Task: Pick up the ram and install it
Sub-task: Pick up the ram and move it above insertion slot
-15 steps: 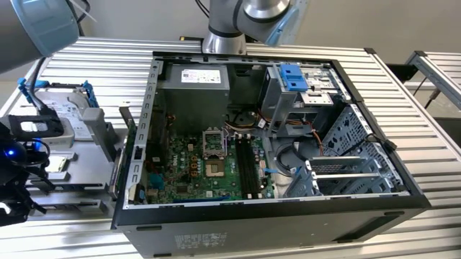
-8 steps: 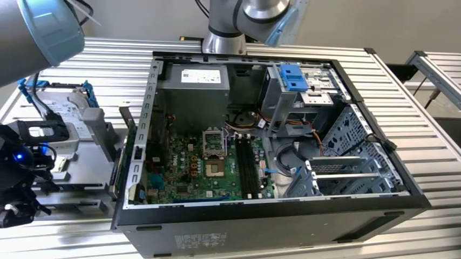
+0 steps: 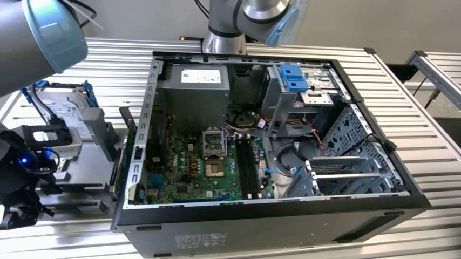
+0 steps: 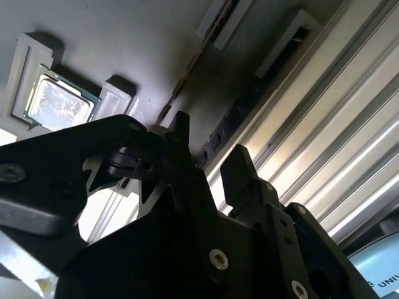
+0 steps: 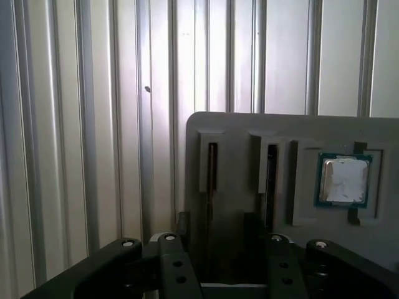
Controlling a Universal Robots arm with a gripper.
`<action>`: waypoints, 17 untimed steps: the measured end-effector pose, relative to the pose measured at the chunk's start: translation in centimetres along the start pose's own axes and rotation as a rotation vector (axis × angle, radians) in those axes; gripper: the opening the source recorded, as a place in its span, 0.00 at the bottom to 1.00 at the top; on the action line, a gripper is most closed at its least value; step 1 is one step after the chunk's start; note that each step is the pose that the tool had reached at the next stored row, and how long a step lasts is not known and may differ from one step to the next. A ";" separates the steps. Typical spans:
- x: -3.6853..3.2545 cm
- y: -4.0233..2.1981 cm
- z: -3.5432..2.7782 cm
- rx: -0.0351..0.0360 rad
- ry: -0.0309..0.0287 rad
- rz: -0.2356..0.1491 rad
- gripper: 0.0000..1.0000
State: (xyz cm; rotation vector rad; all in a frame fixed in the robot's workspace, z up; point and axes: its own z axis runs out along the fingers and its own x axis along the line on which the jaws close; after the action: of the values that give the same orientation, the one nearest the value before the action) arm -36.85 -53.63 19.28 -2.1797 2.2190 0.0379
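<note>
Exterior view: high, angled down into open black computer case (image 3: 273, 216). Both wrist views: close, sharing grey slotted holder (image 5: 249, 128) (image 4: 124, 37).

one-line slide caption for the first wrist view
Black end effector facing a grey slotted plastic holder carrying a square silver chip on a ribbed aluminium table.

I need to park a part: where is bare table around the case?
Bare ribbed table lies beside the computer case on the exterior view's right. The case's other side is crowded: grey holder, hard drive and the hand sit there.
</note>
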 end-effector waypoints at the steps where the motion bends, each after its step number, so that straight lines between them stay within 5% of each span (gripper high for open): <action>1: 0.00 0.00 0.11 0.0000 0.0011 0.001 1.00; 17: -0.01 0.22 -0.34 0.0000 0.0022 0.001 1.00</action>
State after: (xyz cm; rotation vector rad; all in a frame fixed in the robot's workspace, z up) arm -37.07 -53.63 19.62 -2.1797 2.2212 0.0356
